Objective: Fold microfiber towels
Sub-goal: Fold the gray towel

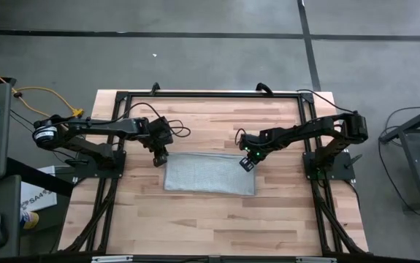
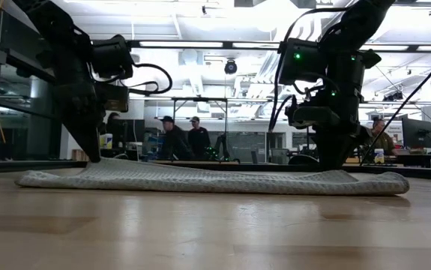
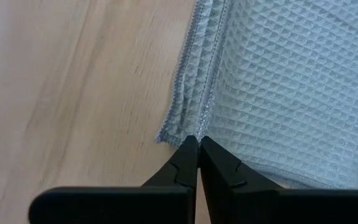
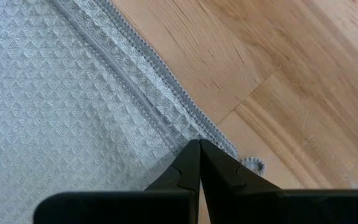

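Jaws of both arms, lowered to the table (image 1: 195, 219), pinch the folded towel's (image 1: 210, 174) far corners.

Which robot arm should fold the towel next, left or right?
Probably both: the left gripper is shut on one far corner of the towel, the right gripper on the other.
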`<state>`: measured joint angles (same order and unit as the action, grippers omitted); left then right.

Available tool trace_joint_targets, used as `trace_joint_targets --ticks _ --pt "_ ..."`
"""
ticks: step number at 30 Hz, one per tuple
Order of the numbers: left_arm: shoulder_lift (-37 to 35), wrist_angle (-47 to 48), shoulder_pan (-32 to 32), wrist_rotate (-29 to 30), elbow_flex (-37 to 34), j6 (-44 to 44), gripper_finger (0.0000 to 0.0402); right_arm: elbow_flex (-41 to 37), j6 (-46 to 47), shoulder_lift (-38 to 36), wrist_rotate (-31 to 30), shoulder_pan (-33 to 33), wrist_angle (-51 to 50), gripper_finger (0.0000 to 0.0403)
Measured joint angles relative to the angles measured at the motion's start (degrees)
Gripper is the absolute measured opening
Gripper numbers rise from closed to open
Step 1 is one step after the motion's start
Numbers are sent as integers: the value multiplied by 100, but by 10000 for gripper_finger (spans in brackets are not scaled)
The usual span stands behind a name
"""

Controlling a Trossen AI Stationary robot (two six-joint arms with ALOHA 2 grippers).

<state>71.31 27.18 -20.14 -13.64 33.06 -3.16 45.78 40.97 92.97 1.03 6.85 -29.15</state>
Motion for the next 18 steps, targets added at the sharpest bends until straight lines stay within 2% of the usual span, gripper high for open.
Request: trace_joint_targets --ticks 18 --pt "0 2 0 110 0 -15 6 0 0 0 25 0 0 2"
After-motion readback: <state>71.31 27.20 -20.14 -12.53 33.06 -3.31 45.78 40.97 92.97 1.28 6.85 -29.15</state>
